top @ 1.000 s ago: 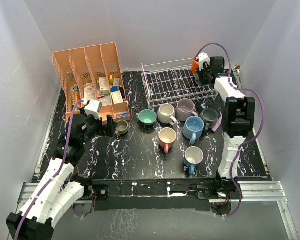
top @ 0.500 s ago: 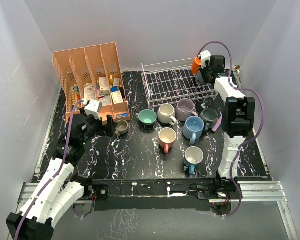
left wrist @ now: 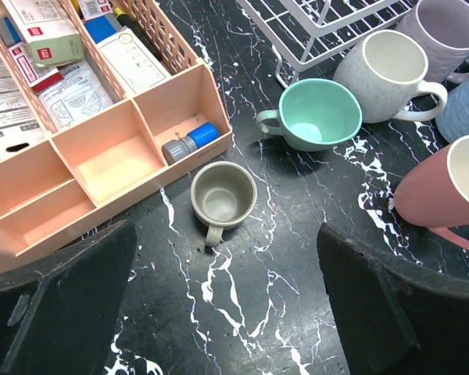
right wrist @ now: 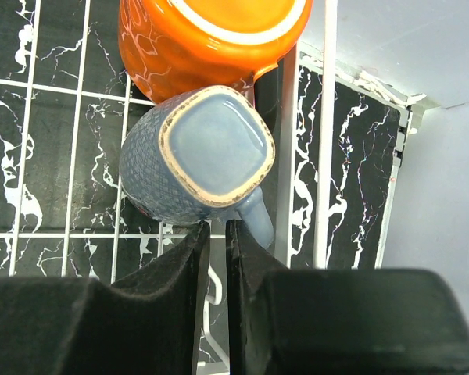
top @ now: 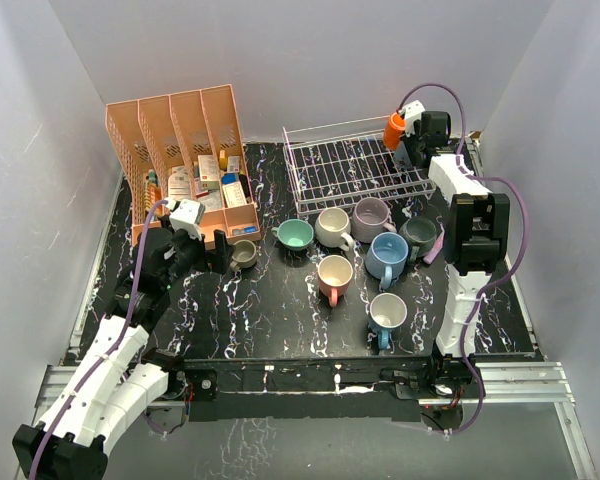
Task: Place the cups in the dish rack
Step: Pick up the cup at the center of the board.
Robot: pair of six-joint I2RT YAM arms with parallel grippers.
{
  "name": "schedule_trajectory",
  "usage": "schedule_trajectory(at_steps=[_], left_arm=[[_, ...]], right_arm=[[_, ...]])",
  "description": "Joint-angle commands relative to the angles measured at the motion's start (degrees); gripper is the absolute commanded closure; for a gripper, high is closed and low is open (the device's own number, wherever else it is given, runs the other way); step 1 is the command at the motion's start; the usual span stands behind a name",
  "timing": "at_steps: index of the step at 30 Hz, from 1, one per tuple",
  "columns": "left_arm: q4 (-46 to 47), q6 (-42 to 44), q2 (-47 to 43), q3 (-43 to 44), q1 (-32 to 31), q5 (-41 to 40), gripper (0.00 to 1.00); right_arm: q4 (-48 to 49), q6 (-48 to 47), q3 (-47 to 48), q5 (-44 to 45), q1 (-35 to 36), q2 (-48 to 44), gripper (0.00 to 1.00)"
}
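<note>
Overhead, right gripper (top: 405, 135) hangs over the dish rack's (top: 350, 175) far right corner, by an orange mug (top: 393, 128).
Left wrist: left gripper (left wrist: 227, 230) spread wide, empty, an olive mug (left wrist: 223, 194) on the table (left wrist: 281, 312) just ahead. Right wrist shows a blue mug (right wrist: 207, 152) upturned in the rack, just beside the orange one; right gripper's fingers (right wrist: 250, 258) nearly together, gripping nothing.
</note>
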Motion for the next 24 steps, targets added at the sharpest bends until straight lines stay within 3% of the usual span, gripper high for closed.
schedule_trajectory(at_steps=[1,17,24], left_arm=[[-0.2,0.7,-0.1,0.0,0.3,-0.3,0.03],[1.3,0.0,-1.2,-0.6,0.3,0.4,0.03],[1.0,-9.9,0.4,0.8,0.3,3.7,0.03]], right_arm=[[5.3,-0.1,1.3,-0.6,-0.3,-1.2,0.82],[3.9,1.1,-10.7,-10.8,-0.3,-14.4,0.81],[1.1,2.4,-16.4,-22.6,-0.3,-23.2,0.75]])
